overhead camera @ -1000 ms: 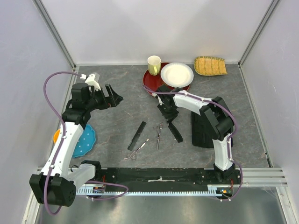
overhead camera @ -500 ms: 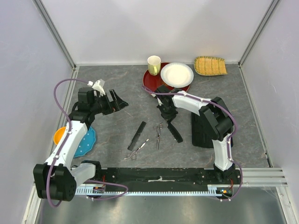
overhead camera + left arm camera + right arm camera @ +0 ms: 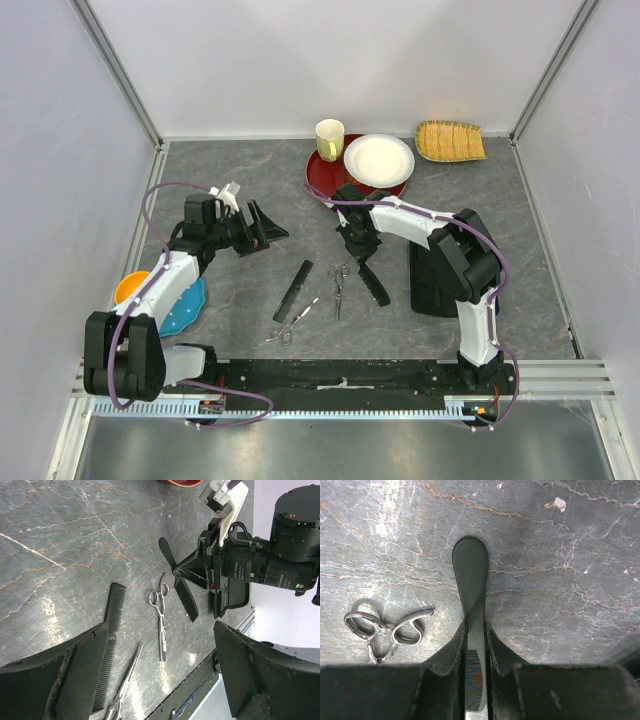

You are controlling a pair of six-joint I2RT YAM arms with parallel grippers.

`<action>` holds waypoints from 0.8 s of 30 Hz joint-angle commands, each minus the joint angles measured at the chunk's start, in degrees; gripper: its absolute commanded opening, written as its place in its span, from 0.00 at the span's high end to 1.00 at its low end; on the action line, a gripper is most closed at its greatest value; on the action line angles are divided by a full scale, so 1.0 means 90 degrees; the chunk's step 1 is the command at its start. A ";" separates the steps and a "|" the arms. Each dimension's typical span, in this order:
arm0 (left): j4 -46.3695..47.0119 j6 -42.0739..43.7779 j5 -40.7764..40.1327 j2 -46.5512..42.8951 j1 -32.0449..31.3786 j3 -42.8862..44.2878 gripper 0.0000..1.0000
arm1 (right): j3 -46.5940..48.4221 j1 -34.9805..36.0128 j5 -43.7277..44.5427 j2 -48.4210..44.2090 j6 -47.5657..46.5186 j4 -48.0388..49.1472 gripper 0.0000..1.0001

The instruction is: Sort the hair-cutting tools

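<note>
Right gripper [image 3: 475, 632] nearly shut, pinching the thick comb [image 3: 470, 565] at its neck, flat on the table [image 3: 580, 555], just beside scissors [image 3: 385, 630]; left gripper [image 3: 265, 236] wide, empty; squeeze firmly, lift straight, avoid snagging those scissors.

Robotics laboratory test cell. Grey stone-patterned table [image 3: 250, 190], closed in at its far edge and both sides by plain white panels [image 3: 330, 60] set in bare aluminium framing [image 3: 118, 70]. Along the table's near edge: black mounting rail [image 3: 340, 375] carrying left arm [image 3: 170, 280] and right arm [image 3: 470, 270], both white and black, with a slotted cable duct [image 3: 330, 407] just in front.
</note>
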 commanded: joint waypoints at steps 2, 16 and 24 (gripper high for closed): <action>0.0825 -0.0463 0.0397 0.0330 -0.0239 -0.0028 0.08 | -0.0145 0.0121 -0.0207 -0.0264 0.0114 0.0293 0.89; 0.1656 -0.0941 0.0211 0.1297 -0.0932 0.0089 0.12 | -0.0174 0.0121 -0.0500 -0.0880 0.0163 0.0254 0.90; 0.2144 -0.1312 0.0172 0.1932 -0.1391 0.0226 0.14 | -0.0301 0.0179 -0.0988 -0.1279 0.0173 0.0429 0.90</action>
